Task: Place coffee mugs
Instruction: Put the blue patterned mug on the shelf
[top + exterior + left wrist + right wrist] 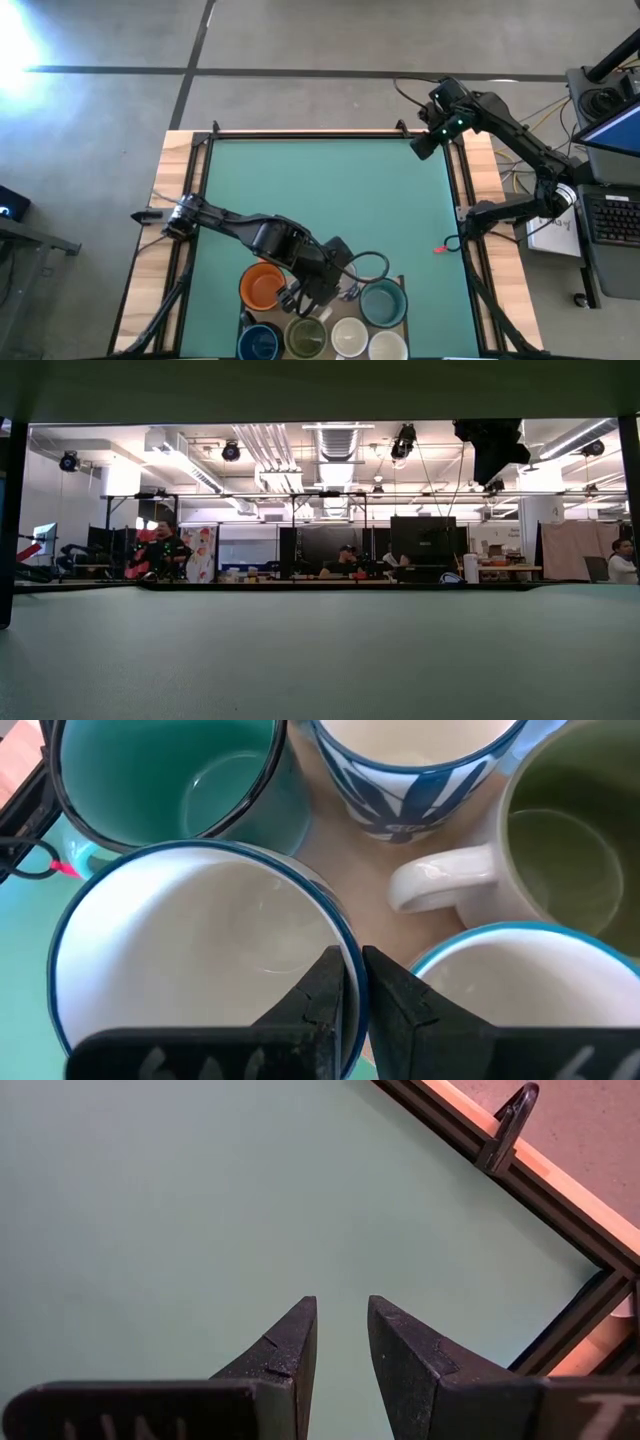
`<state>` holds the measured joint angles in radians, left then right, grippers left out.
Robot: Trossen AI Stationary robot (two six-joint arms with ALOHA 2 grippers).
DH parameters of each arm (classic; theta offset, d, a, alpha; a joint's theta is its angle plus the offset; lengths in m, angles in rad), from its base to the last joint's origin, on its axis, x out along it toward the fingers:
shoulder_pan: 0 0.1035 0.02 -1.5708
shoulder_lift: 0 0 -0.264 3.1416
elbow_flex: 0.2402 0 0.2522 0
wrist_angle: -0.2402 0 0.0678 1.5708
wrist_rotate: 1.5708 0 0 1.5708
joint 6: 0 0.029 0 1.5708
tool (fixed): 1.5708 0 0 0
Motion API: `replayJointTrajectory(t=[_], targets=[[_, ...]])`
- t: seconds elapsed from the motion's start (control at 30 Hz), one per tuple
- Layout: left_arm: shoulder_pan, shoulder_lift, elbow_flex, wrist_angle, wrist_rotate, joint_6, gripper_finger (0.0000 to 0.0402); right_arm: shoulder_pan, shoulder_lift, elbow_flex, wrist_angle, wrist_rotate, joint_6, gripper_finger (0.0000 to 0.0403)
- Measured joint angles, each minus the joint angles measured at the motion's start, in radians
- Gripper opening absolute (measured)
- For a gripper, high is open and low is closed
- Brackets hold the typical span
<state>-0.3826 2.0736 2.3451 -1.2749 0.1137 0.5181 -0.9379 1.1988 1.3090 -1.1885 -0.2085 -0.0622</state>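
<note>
Several coffee mugs stand close together on a tan board [402, 287] at the table's near edge: orange [264, 287], dark blue [259, 344], olive-green inside [307, 337], teal [383, 303] and white ones [349, 336]. My left gripper [306, 296] is above them and is shut on a white mug with a blue rim [200, 950], which the arm hides in the high view. The left wrist view shows the teal mug [170, 780], a leaf-patterned mug [410, 760] and the olive mug [560, 840] around it. My right gripper [342, 1325] hovers open over the mat's far right corner [422, 147]. My left gripper pinches the white mug's blue rim [345, 935], one finger [325, 990] inside the mug and the other [395, 1000] outside its wall. The fingers come from above, slanting down. Whether the mug's base is on the board cannot be told.
A second blue-rimmed white mug [530, 980] stands right beside the outer finger. A black cable loop [367, 265] and a small red thing [440, 250] lie on the green mat [330, 190]. Black rails [462, 190] border the mat.
</note>
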Motion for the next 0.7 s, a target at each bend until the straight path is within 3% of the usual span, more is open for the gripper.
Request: replayJointTrajectory(t=[0.2, 0.7], targets=[[0.0, 0.001, 0.0, -0.005, -0.049, -0.027, 0.0013, 0.0, 0.0, 0.0, 0.0, 0.0, 0.0, 0.0082], [-0.027, -0.007, 0.0, -0.055, -0.021, -0.056, 0.0012, 0.0, 0.001, 0.0, 0.001, 0.0, 0.0, 0.0082]])
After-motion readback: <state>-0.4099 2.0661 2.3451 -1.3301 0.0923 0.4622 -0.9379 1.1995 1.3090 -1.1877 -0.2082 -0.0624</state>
